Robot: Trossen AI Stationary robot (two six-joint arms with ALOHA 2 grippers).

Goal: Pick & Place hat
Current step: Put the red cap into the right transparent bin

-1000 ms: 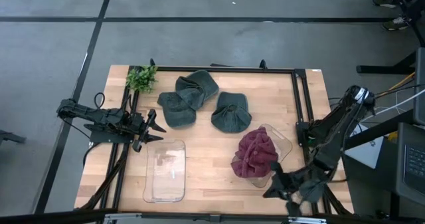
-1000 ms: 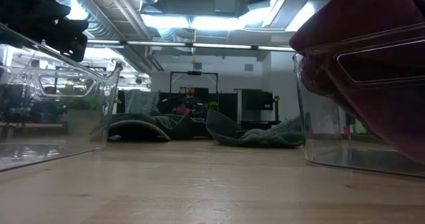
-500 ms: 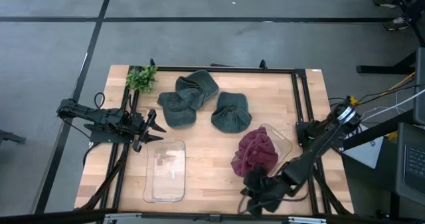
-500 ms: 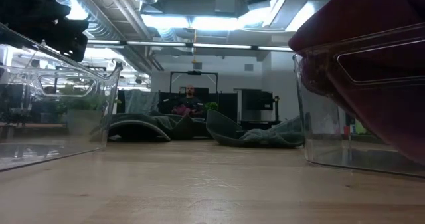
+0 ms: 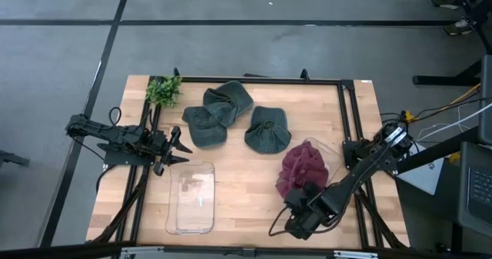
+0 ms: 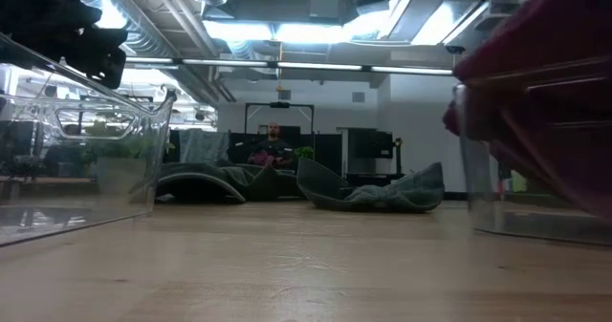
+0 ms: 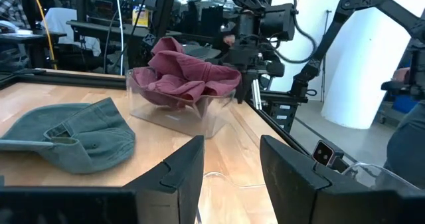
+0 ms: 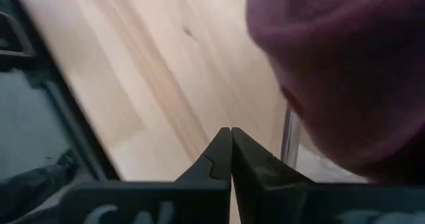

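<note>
Moved: right gripper [image 5: 298, 222] has swung in from the table's near right corner to just beside the clear bin [image 5: 332, 167]; bin and maroon hat [image 5: 301, 171] shifted slightly.
Grippers: right fingers pressed together, holding nothing; left gripper [image 5: 178, 149] parted, idle beside the empty tray [image 5: 191, 197].
Step advice: open before reaching; take a raised fold, not the bin wall.
Hat: crumpled, soft, heaped in the bin, possibly over its rim.

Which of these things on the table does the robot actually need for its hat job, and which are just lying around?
Part of the job:
- maroon hat
- clear bin under it
- empty clear bin
- three green hats
- right end effector, shut

Just lying about:
- small green plant
</note>
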